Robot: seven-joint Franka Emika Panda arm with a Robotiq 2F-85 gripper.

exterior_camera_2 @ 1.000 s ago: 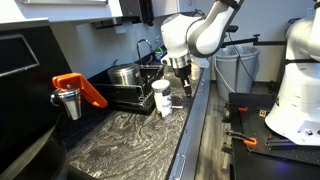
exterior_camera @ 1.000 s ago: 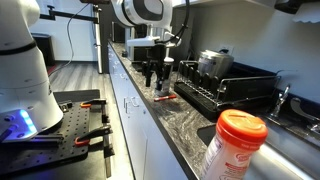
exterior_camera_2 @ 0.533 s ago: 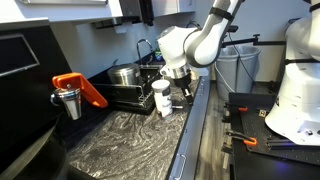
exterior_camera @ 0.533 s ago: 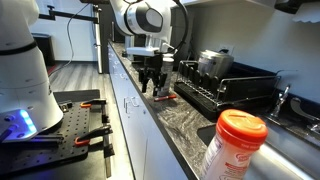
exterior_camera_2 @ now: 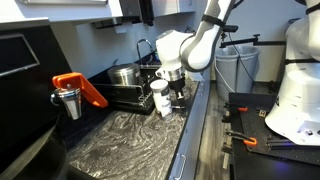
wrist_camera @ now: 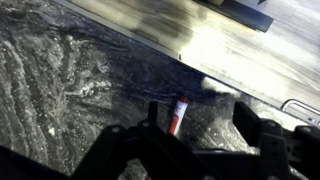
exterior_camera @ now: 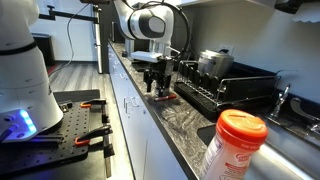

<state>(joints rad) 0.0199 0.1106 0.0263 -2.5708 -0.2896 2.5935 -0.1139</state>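
My gripper [exterior_camera: 157,86] hangs open just above the dark marbled counter [exterior_camera: 180,125], next to the dish rack; it also shows in an exterior view [exterior_camera_2: 177,98]. In the wrist view a small red and white marker [wrist_camera: 178,115] lies on the counter between my spread fingers [wrist_camera: 200,125], closer to the left finger, which does not touch it. The marker shows as a red streak under the gripper [exterior_camera: 165,97]. A white bottle [exterior_camera_2: 161,97] stands on the counter right beside the gripper.
A black dish rack [exterior_camera: 228,92] [exterior_camera_2: 122,93] holds a steel pot [exterior_camera: 213,62] [exterior_camera_2: 124,75]. A white bottle with an orange lid [exterior_camera: 232,146] stands close to the camera. An orange tool [exterior_camera_2: 80,90] and a metal cup [exterior_camera_2: 68,103] sit further along the counter.
The gripper has come down towards the counter and shifted along it towards the marker and the white bottle. It stays open. Nothing else has moved.
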